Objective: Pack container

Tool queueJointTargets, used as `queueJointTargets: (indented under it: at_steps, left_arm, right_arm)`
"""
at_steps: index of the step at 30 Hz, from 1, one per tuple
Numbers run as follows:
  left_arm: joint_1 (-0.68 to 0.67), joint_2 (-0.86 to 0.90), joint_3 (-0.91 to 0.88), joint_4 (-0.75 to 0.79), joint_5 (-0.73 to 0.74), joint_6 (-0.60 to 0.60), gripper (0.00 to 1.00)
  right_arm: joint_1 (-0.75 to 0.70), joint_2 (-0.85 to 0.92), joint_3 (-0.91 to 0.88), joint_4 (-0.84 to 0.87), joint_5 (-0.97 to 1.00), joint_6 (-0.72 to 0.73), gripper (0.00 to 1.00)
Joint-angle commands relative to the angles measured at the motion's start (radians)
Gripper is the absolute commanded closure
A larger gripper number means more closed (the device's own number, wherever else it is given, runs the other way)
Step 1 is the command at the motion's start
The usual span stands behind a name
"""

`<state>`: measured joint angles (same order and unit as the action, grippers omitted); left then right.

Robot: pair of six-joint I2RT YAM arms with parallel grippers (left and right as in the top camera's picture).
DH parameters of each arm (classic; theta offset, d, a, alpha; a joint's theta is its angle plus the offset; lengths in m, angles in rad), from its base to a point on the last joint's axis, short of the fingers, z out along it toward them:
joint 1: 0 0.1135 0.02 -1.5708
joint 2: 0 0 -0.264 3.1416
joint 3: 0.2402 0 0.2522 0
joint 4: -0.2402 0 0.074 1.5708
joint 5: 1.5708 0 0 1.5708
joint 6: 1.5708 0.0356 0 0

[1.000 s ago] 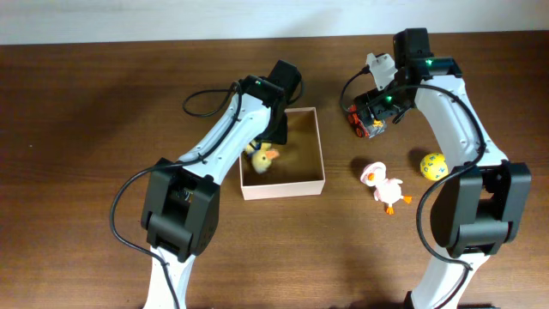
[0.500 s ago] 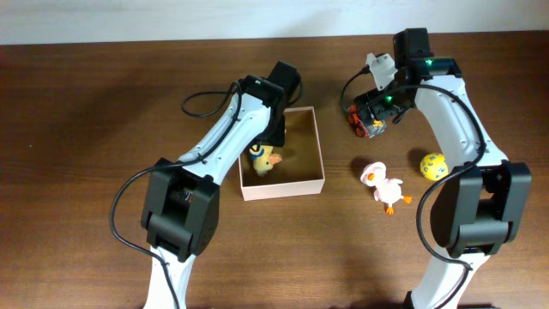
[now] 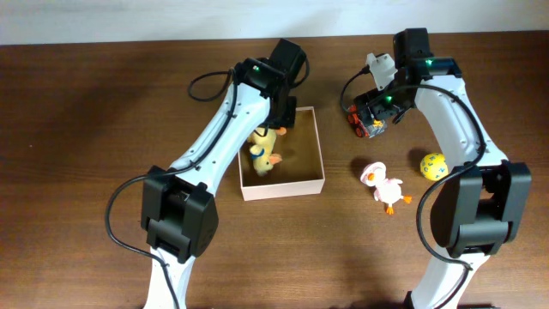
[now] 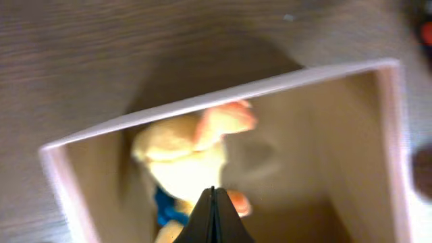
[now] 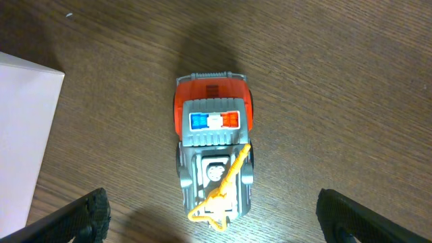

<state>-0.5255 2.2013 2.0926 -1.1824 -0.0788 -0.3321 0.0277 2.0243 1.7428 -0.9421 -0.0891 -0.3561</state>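
container [image 3: 283, 187] sits on the desk [image 3: 103, 103] directly beneath the left gripper [image 4: 214, 202], its cream walls and tan floor filling most of the left wrist view. it lies off to one side of the right gripper [image 5: 214, 206], with only a white corner showing at the edge of the right wrist view. the left gripper hovers over the box with its fingers pressed together, no gap between them and nothing pinched. a yellow duck toy [image 3: 264, 153] lies on the container floor just under the tips, blurred. the right gripper is spread wide and holds nothing, its fingers well clear on either side of a red and grey toy car [image 5: 214, 155] standing on the desk below it, apart from the box. back toward that arm's base lie a white duck with a pink hat [image 3: 384, 184] and a yellow spotted ball [image 3: 433, 164], both outside the box.
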Motion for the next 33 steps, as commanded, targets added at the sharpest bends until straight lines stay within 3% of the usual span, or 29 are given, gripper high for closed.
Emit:
queueJointTargets:
  at_steps: [1,12,27,33]
  left_arm:
    - [-0.008,-0.006,-0.061,0.03,0.102,0.127,0.98]
    - [-0.01,-0.006,-0.233,0.215,0.103,0.304,0.98]
    - [-0.011,-0.001,-0.318,0.366,0.183,0.351,0.98]
    - [-0.011,0.0,-0.328,0.363,0.08,0.356,0.98]
  right_arm:
    - [0.005,-0.004,-0.001,0.0,-0.012,-0.003,0.01]
    - [0.005,-0.004,-0.001,0.0,-0.012,-0.003,0.01]
    - [0.005,-0.004,-0.001,0.0,-0.012,-0.003,0.01]
    - [0.005,-0.004,-0.001,0.0,-0.012,-0.003,0.01]
